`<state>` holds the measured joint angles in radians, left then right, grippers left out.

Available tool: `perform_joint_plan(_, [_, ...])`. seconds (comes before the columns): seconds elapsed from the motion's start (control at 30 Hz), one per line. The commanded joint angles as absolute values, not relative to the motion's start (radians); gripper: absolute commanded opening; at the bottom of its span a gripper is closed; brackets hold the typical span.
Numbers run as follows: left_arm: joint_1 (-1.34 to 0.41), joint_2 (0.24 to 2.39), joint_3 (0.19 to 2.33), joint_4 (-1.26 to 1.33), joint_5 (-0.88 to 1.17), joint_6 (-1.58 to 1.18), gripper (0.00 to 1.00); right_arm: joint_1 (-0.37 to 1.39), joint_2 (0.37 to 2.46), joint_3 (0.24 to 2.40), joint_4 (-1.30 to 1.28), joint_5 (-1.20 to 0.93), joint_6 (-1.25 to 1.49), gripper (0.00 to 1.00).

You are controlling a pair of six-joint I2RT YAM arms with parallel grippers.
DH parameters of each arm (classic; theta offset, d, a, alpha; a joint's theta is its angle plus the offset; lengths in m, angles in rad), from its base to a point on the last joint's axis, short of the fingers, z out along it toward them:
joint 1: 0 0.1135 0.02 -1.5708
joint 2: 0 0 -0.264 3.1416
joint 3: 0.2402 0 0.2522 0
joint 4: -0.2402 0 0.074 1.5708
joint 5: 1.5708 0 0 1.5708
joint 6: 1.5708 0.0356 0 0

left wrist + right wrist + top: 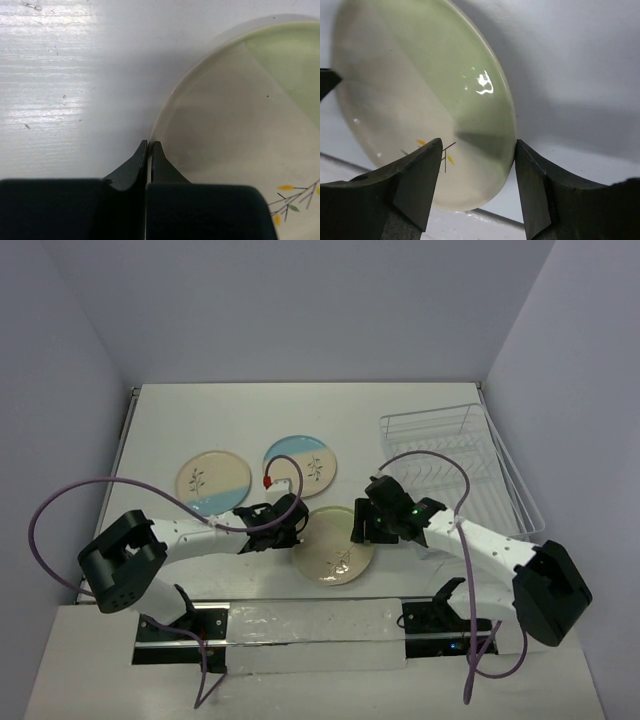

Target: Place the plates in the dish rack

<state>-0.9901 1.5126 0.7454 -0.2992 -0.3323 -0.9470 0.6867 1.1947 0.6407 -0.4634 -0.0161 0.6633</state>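
Judges the green plate (334, 558) rigid, glazed-slick and chippable, favours a firm rim pinch inside the unclosed right gripper (479, 145), notes the left gripper (150, 144) clenched on the plate's edge.

Near plate (336, 558): pale green, cream, yellow-leaved sprig. Left plate (213, 482), far plate (303, 464): light blue, cream, dark sprig.
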Motion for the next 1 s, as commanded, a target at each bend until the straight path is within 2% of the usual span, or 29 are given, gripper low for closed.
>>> perform_joint_plan(0.0, [-0.991,1.564,0.655,-0.358,-0.235,-0.940,0.00,0.705,1.081,0.707,-0.252,-0.261,0.668,0.61])
perform_joint_plan(0.63, [-0.989,1.414,0.558,-0.187,-0.207,-0.934,0.00,0.704,1.130,0.723,-0.080,-0.396,0.752,0.51])
perform_joint_plan(0.83, [-0.990,1.398,0.555,-0.173,-0.225,-0.931,0.00,0.704,1.182,0.729,-0.074,-0.394,0.762,0.44])
perform_joint_plan(0.97, [-0.989,1.373,0.556,-0.171,-0.257,-0.932,0.00,0.704,1.224,0.735,-0.082,-0.369,0.764,0.42])
